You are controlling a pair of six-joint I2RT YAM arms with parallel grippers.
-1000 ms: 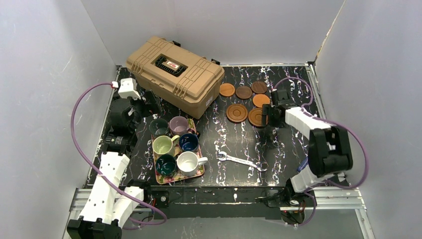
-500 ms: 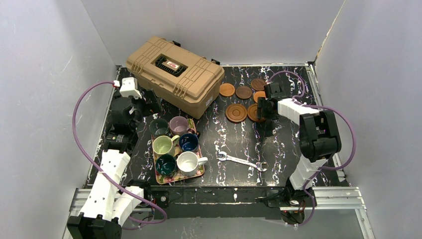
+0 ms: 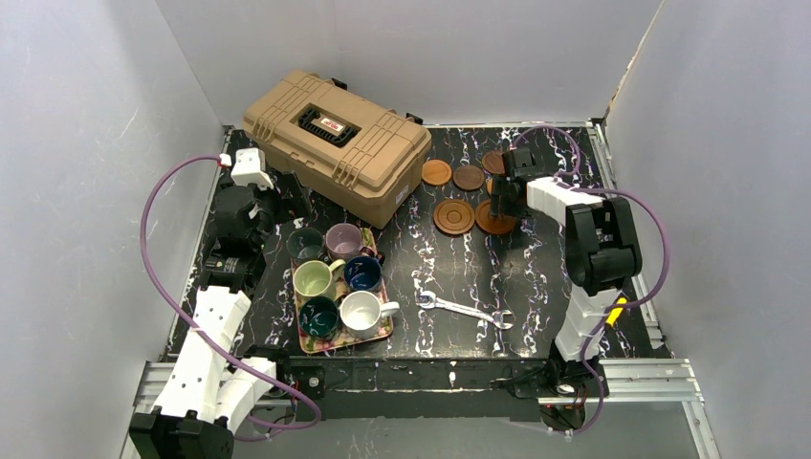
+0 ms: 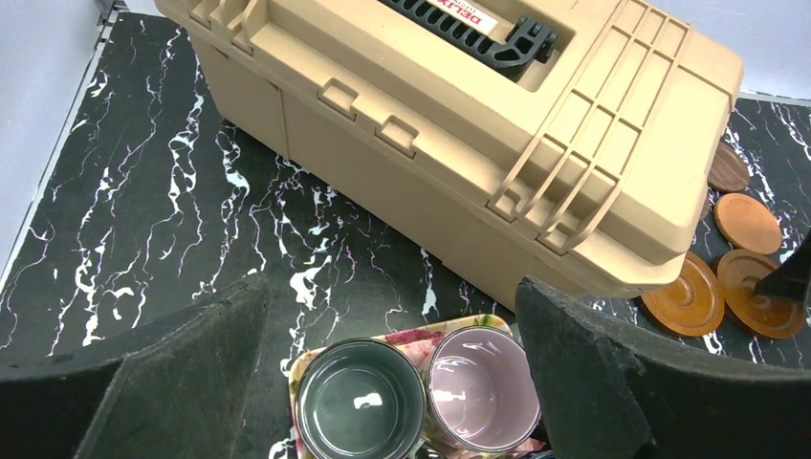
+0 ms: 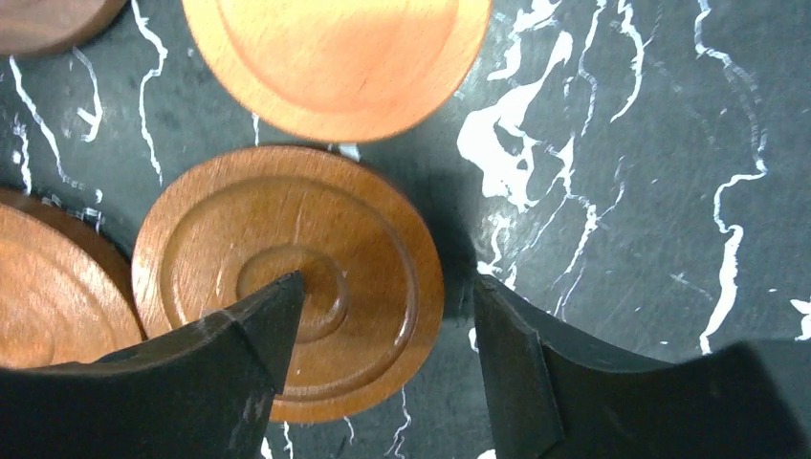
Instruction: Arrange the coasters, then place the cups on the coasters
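Top: coasters point(image 3: 454, 216) clustered far right beside toolbox point(image 3: 335, 143), right pincer point(image 3: 497, 201) among them; cups point(image 3: 313, 279) on tray point(image 3: 381, 335).
Left wrist: left pincer point(image 4: 390, 296) open above cups.
Right wrist: open, straddling rimmed coaster point(image 5: 363, 220).

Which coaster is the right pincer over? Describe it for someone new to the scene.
Right of the tan toolbox sits a cluster of wooden coasters. The near row holds two larger, ringed ones; yours is the right-hand ringed coaster, under the open right pincer. Its ringed twin lies just left; the flat coasters behind are smaller.
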